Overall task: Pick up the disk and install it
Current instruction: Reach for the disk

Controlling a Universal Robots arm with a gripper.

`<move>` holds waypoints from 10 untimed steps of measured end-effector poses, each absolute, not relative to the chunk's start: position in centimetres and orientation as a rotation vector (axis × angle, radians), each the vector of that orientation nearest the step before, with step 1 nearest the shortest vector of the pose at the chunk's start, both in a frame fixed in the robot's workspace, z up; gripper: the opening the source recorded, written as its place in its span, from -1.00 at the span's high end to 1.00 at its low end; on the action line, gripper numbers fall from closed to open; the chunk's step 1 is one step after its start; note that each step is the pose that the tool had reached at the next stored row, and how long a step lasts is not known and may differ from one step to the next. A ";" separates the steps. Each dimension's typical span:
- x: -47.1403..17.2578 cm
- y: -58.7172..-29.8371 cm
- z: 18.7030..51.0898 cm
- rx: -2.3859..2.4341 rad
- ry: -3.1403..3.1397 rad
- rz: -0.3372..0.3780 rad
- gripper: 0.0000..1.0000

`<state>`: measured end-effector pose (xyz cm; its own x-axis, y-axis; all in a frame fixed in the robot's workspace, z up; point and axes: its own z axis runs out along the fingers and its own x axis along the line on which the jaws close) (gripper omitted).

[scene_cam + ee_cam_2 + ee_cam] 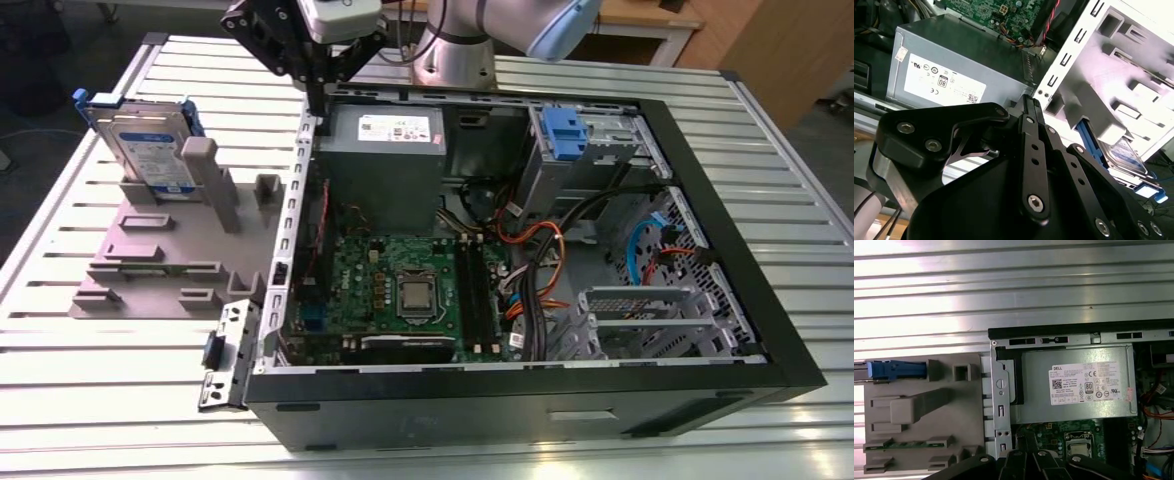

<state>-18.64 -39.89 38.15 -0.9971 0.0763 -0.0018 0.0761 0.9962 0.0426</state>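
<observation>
hovering over the rear edge of the open computer case (798, 340) in the exterior view, the gripper (320, 86) has its fingers pressed together on nothing. the disk (140, 140) stands on edge in a grey holder (147, 270) at the exterior view's left of the case. in the second wrist view the disk (1124, 150) lies to the right of the power supply (944, 75). in the first wrist view its blue rail shows edge-on in the holder, well apart from the gripper.

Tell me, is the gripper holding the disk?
No, the disk stands upright in the grey holder beside the computer case, away from the gripper.
</observation>
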 end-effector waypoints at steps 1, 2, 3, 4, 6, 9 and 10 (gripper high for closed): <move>-18.7 -39.9 38.2 0.120 3.135 0.067 0.79; -18.8 -39.9 38.1 0.120 3.135 0.067 0.79; -18.9 -39.9 38.1 0.120 3.135 0.067 0.79; -18.9 -39.9 38.1 0.120 3.135 0.067 0.79; -19.1 -39.9 38.1 0.120 3.135 0.067 0.79; -19.3 -39.9 38.1 0.120 3.135 0.067 0.79; -19.4 -39.9 38.1 0.120 3.135 0.067 0.79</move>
